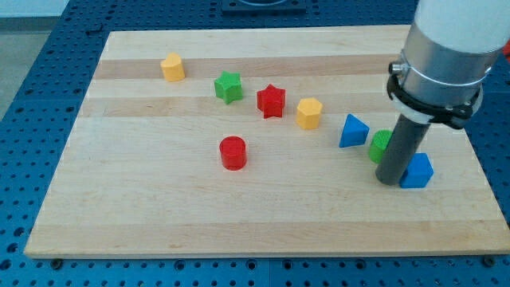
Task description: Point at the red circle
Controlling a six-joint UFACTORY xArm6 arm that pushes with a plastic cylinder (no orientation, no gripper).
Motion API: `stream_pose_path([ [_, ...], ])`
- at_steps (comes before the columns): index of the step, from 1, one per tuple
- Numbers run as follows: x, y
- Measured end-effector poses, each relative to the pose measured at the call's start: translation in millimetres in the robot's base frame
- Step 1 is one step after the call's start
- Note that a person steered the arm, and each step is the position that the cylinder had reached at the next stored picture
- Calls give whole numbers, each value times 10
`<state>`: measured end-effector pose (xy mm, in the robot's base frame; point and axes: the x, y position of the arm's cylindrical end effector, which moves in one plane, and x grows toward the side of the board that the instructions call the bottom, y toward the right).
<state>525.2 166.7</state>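
The red circle (233,152), a short red cylinder, stands on the wooden board (159,215) left of the middle. My tip (389,180) rests on the board at the view's right, far to the right of the red circle. It stands between a green block (380,144), partly hidden behind the rod, and a blue block (417,170) just to its right.
A yellow block (173,67) sits at the upper left. A green star (229,86), a red star (271,100) and a yellow hexagon (309,112) lie in a row across the middle. A blue triangle (351,131) lies left of the rod.
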Motion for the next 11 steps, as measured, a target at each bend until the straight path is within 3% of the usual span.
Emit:
stream_pose_path([
  [4,0,220],
  [9,-3,-1333],
  [11,-216,-1828],
])
